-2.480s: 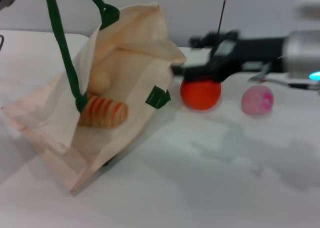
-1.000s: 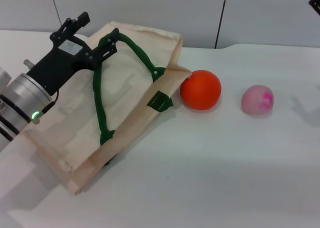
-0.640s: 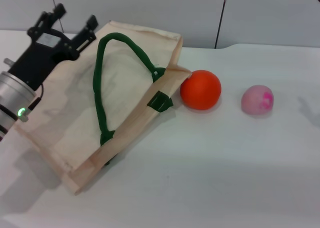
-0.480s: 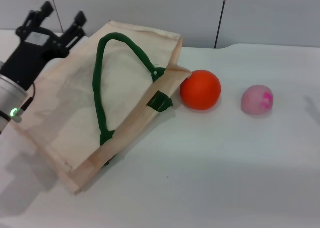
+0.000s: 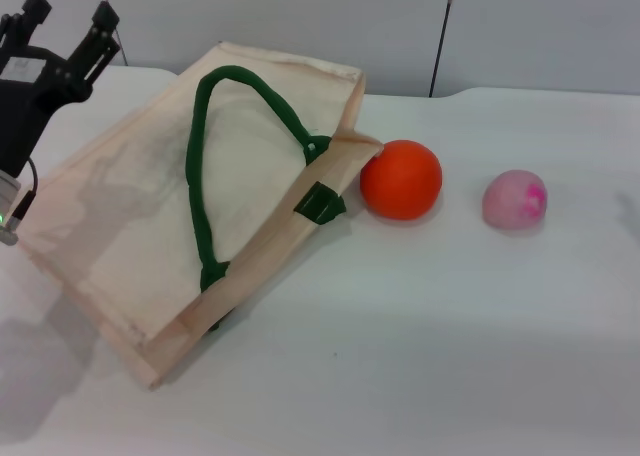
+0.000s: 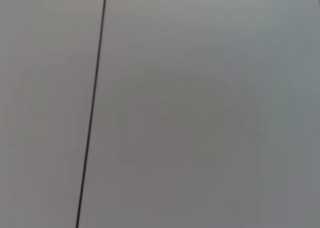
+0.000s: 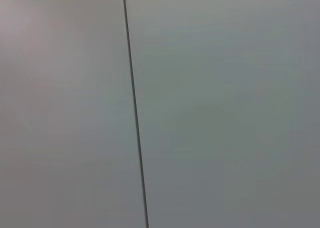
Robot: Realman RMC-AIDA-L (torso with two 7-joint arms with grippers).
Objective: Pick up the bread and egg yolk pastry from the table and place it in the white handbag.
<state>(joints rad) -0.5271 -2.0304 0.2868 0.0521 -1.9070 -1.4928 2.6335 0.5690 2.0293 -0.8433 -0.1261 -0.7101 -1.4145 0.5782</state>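
Note:
The white handbag lies flat on the table at the left of the head view, its dark green strap handle draped across the top. The bread and the egg yolk pastry are hidden from view. My left gripper is open and empty at the far left, raised above and beyond the bag's far left corner, apart from it. My right gripper is out of view. Both wrist views show only a plain grey wall with a dark seam.
A smooth orange ball rests against the bag's right edge. A pink ball sits further right. The white table extends to the front and right. A grey wall stands behind.
My left gripper let go of the green handle and moved down and to the left. The handle dropped onto the bag, which now lies flat. My right arm left the view.

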